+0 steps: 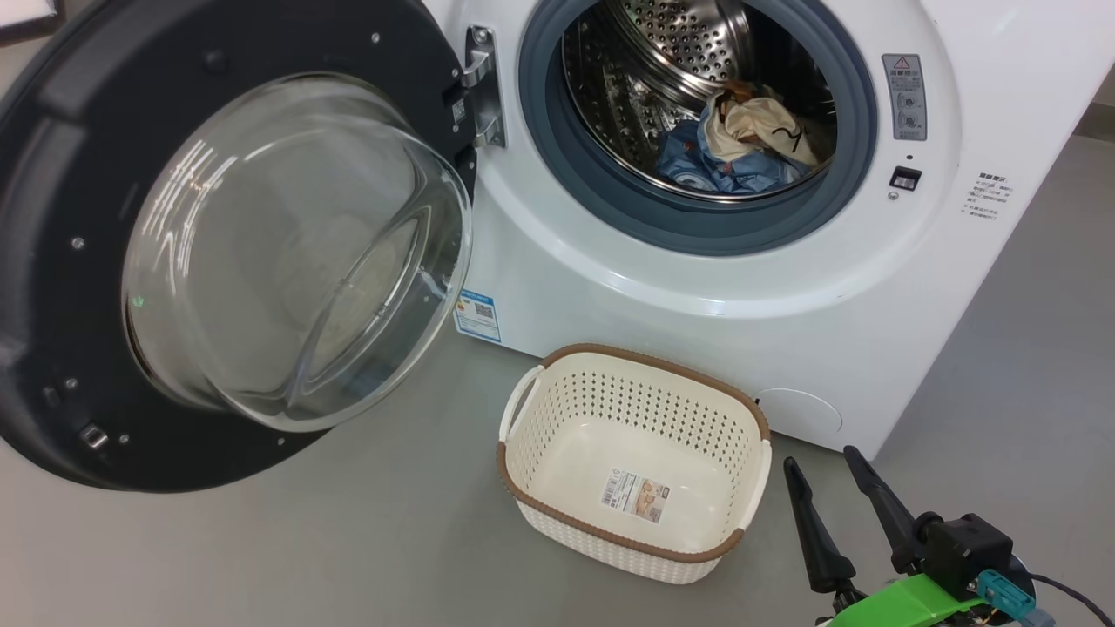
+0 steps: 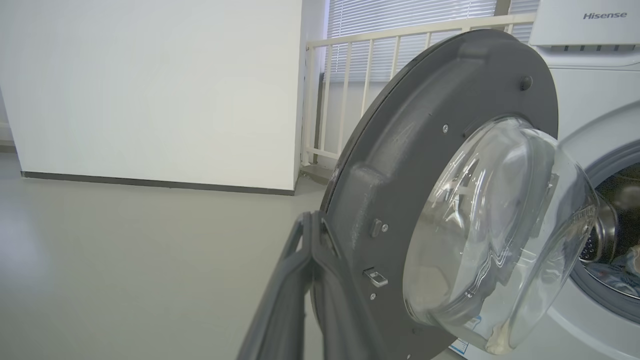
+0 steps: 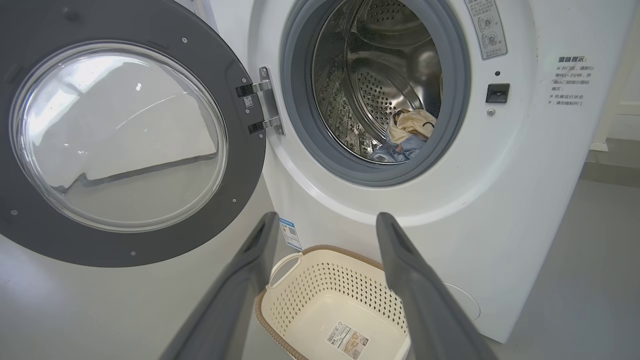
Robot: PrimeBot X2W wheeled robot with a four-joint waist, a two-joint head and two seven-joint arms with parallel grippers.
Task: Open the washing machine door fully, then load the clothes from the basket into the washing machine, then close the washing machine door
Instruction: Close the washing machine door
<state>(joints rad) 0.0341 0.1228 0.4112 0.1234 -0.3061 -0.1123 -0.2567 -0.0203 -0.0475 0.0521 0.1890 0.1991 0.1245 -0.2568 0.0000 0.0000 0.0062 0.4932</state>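
Observation:
The washing machine (image 1: 784, 331) stands with its door (image 1: 52, 261) swung wide to the left, the glass bowl (image 1: 296, 252) facing me. The clothes (image 1: 740, 148), blue fabric and a cream cloth, lie inside the steel drum; they also show in the right wrist view (image 3: 407, 135). The basket (image 1: 645, 359) sits empty on the floor before the machine, its label visible. My right gripper (image 1: 826, 466) hangs open just right of the basket; in its own view (image 3: 325, 222) the fingers spread above the basket (image 3: 300, 257). My left gripper (image 2: 308, 219) is shut, its tips close against the outer edge of the door (image 2: 400, 165).
Grey floor lies all around. A white wall and a cream railing (image 2: 350, 100) stand behind the door. The door hinge (image 1: 483, 87) and the latch slot (image 1: 906, 178) flank the drum opening. A blue sticker (image 1: 477, 315) marks the machine's lower left corner.

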